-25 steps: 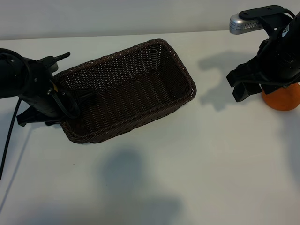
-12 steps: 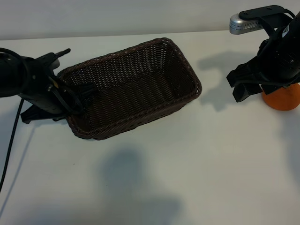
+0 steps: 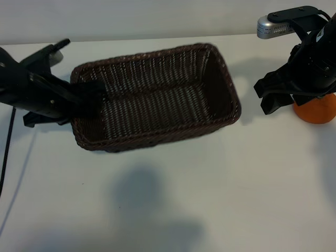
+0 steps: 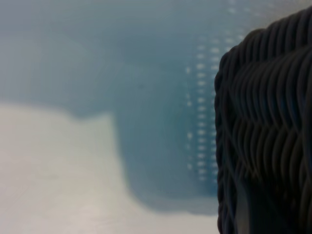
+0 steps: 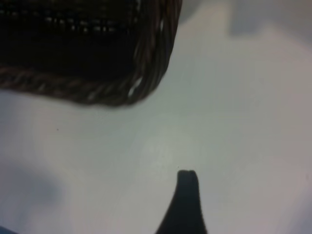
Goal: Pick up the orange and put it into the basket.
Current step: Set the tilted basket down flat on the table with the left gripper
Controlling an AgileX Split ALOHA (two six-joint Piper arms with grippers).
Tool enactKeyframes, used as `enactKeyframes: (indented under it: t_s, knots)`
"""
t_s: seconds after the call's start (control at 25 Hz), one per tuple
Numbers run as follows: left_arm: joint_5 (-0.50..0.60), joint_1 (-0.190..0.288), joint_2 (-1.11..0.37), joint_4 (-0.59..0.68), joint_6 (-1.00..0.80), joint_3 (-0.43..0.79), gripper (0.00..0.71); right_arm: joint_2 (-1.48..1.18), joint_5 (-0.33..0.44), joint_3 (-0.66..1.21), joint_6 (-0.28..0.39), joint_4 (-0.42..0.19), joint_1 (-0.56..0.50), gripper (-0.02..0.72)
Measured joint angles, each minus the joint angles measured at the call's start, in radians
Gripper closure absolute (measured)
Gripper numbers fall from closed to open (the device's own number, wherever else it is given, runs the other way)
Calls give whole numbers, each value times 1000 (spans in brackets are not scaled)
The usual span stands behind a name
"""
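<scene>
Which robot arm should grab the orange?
The right. The right gripper hangs open beside the orange, while the left gripper is clamped on the basket rim, far away.

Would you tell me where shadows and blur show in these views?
Exterior view: soft shadows on the table below the basket and beside the right gripper. Left wrist view: blurred weave, bluish shadow. Right wrist view: basket corner and dark fingertip out of focus.

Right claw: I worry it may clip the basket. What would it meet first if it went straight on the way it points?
Probably bare table: the right claw points down beside the basket, though depth is unclear.
</scene>
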Motion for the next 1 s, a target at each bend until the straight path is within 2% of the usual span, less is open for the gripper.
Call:
enactKeyframes:
  t_s: [0.08, 0.2, 0.44, 0.68, 0.8, 1.0]
  knots:
    - [14, 18, -19, -83, 93, 0, 559, 0, 0, 0, 0, 0, 0, 108]
    - [41, 32, -29, -137, 176, -3, 559, 0, 0, 0, 0, 0, 0, 108]
    - [73, 32, -15, -134, 207, -49, 559, 0, 0, 0, 0, 0, 0, 108]
    - [107, 31, 72, -102, 207, -152, 560, 0, 3, 0, 0, 0, 0, 108]
    - [114, 17, 134, -88, 207, -197, 560, 0, 4, 0, 0, 0, 0, 108]
    - [134, -31, 224, -75, 207, -292, 560, 0, 4, 0, 0, 0, 0, 108]
